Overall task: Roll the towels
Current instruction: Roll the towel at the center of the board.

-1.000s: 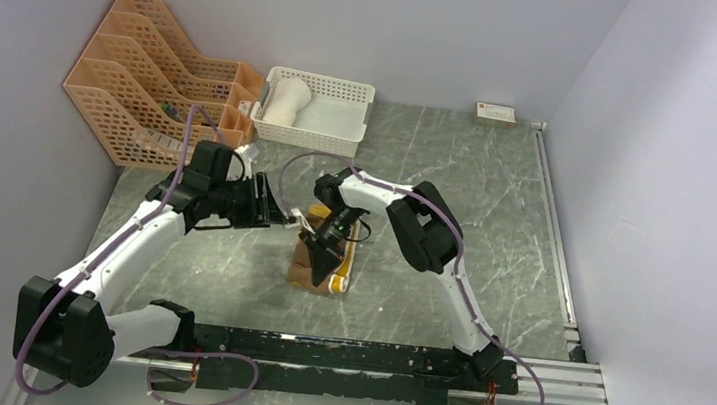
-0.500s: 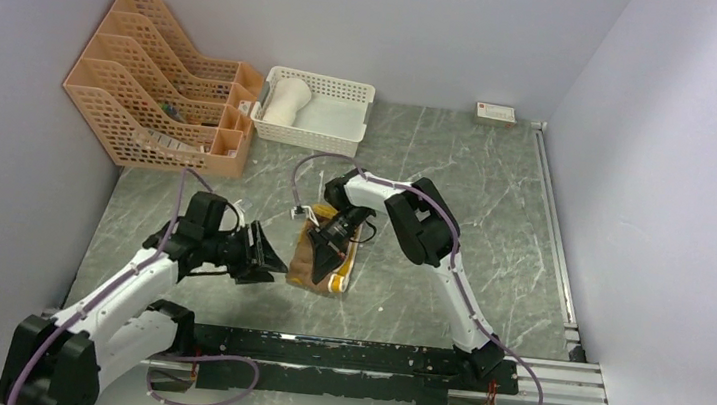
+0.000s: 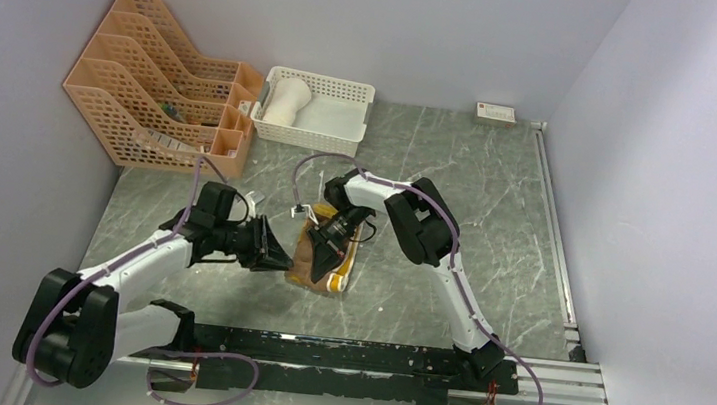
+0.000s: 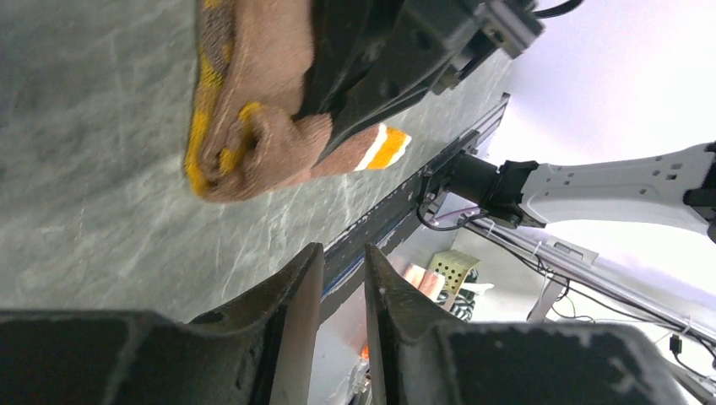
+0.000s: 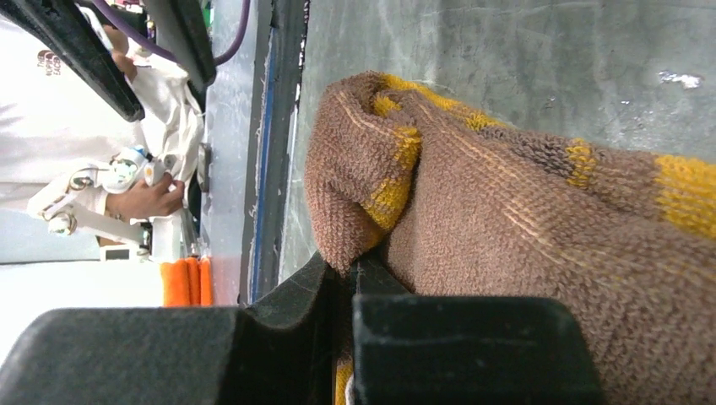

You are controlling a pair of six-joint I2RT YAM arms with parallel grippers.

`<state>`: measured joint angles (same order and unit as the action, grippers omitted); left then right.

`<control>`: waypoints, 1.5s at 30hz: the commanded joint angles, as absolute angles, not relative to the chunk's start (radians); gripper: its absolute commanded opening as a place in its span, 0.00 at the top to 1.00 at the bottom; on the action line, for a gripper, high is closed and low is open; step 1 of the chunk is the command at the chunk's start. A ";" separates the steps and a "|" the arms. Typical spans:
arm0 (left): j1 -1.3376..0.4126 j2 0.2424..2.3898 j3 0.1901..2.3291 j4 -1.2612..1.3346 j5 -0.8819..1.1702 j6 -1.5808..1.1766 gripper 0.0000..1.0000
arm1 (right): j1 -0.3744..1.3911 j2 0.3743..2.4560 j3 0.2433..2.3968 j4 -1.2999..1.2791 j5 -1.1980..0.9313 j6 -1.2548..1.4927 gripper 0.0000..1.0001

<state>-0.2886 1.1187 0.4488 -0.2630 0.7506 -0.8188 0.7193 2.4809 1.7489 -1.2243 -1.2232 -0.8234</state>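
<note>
Right wrist: right gripper (image 5: 342, 270) pinches brown towel (image 5: 523, 219) edge; left gripper (image 4: 342, 278) near, jaws slightly apart.

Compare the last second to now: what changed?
Left gripper swung from beside the rack back toward the near edge and now sits left of the brown towel, jaws narrower, holding nothing. Unchanged: right gripper shut on that towel, white towel in the basket.
</note>
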 commanded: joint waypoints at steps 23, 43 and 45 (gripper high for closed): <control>-0.387 1.553 0.467 -0.021 0.669 -0.826 0.93 | 0.675 2.451 1.604 -0.900 -1.015 -0.687 0.85; -0.388 1.645 0.474 0.059 0.636 -0.859 0.93 | 0.782 1.355 1.042 -0.082 0.248 -0.260 0.00; -0.388 1.641 0.470 0.064 0.635 -0.860 0.93 | 0.747 1.238 0.916 0.067 0.100 -0.163 0.00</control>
<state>-0.3817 1.6138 0.4774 0.0719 0.7765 -0.9012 0.7547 1.4746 1.0809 -0.3248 -0.0471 -0.3099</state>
